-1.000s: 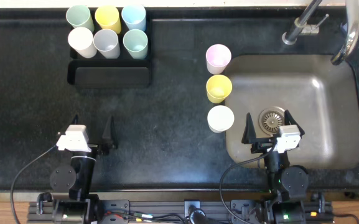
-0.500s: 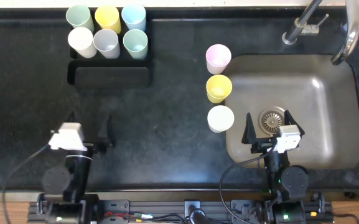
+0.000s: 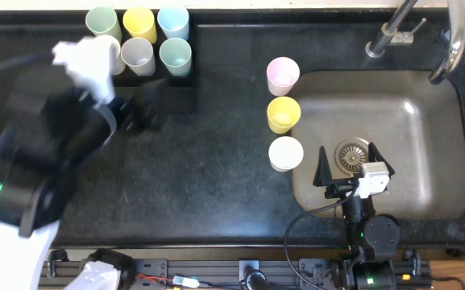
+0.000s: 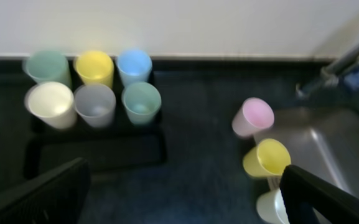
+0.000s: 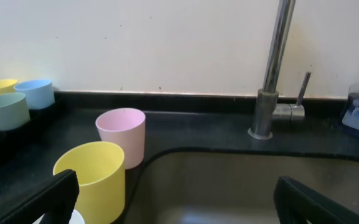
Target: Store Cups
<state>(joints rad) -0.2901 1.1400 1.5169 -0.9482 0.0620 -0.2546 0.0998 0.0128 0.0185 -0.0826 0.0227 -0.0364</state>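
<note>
The black counter (image 3: 216, 161) was the largest thing, and the steel sink (image 3: 425, 121) was set into its right part, with the tap (image 3: 393, 28) behind it. The left arm (image 3: 47, 161) was seen high above the counter's left side, close under the top camera. From such a height both the tray and the loose cups were looked down on in its wrist view, which was probably the reason for this pose.

The black tray (image 4: 98, 152) was placed at the back left of the counter. Six stored cups (image 4: 94, 102) were standing upright in two rows at its rear, and the front strip was left bare, most likely as room for more.

The left gripper (image 4: 182, 193) was held with its fingers spread wide, and nothing was between them. The right gripper (image 3: 348, 157) was kept well above the sink's near left part, higher than the white cup, with its fingers also wide apart and empty. It was judged to be ready for a grasp.

Three cups were not yet stored. The pink cup (image 3: 282, 74), the yellow cup (image 3: 284, 113) and the white cup (image 3: 285, 153) were lined up, mouths up, along the sink's left rim.
</note>
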